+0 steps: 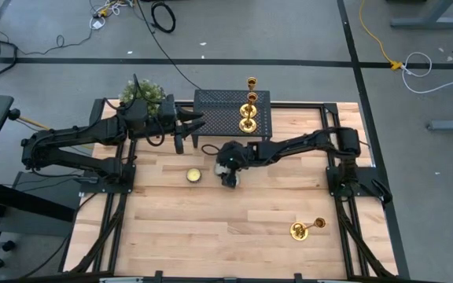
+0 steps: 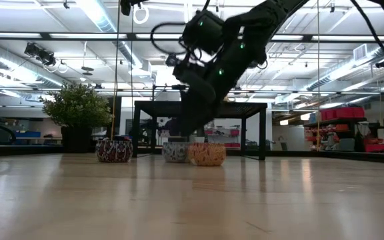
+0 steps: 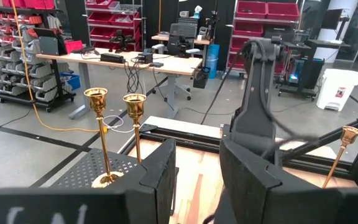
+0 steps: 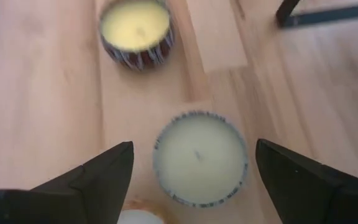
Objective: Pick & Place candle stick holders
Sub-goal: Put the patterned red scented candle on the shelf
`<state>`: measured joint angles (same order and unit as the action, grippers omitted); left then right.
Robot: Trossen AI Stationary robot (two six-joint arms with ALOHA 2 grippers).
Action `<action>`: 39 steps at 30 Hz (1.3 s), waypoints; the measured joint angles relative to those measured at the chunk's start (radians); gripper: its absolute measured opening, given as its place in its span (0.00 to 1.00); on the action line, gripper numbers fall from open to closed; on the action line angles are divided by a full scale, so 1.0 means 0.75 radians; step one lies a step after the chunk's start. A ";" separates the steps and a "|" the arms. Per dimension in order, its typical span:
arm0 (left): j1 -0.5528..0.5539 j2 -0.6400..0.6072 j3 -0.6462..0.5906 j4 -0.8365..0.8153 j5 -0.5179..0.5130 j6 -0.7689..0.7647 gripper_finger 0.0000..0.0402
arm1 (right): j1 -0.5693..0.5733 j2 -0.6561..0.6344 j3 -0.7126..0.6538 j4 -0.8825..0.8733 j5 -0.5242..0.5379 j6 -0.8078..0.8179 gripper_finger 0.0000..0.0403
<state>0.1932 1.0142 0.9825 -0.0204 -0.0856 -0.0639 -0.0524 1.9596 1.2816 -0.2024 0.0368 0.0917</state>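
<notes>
Two of the candle stick holders (image 1: 249, 106) stand upright on the black perforated stand (image 1: 219, 110) at the far side of the table. The third candle stick holder (image 1: 305, 229) stands upright on the wooden table (image 1: 211, 228), near the right corner and well apart from everything else.

The right gripper (image 4: 188, 165) isn't over any of them. It hangs with its jaws spread wide and nothing between them, right above a cream-coloured candle in a tin (image 4: 199, 157), with a second candle tin (image 4: 135, 28) a bit beyond. The left gripper (image 3: 197, 168) waits by the stand next to the potted plant (image 1: 144, 94); its fingers stand partly apart and hold nothing.

How they'd likely handle: polished brass, so stiff and not fragile, but slick — and probably bottom-heavy given the flared base. The thin stem looks like the obvious place to pinch, close above the base so it doesn't swing. The one on the table stands on its round base, so a squeeze across the stem from straight above seems the safest bet — firm, since smooth metal slips easily.
</notes>
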 joint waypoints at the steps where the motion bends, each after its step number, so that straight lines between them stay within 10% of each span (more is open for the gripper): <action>1: 0.000 0.000 0.000 0.000 0.000 0.000 0.32 | 0.004 -0.019 0.000 -0.002 -0.001 0.000 0.83; 17: -0.001 0.000 0.000 -0.408 0.000 -0.142 0.34 | 0.088 -0.464 0.001 -0.213 0.234 -0.084 0.84; 39: -0.016 0.126 -0.001 -0.860 0.055 -0.108 0.83 | 0.089 -0.753 0.001 -0.222 0.433 -0.097 0.84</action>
<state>0.1811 1.1089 0.9821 -0.6651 -0.0441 -0.1450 0.0147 1.3945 1.2819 -0.3691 0.3615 0.0186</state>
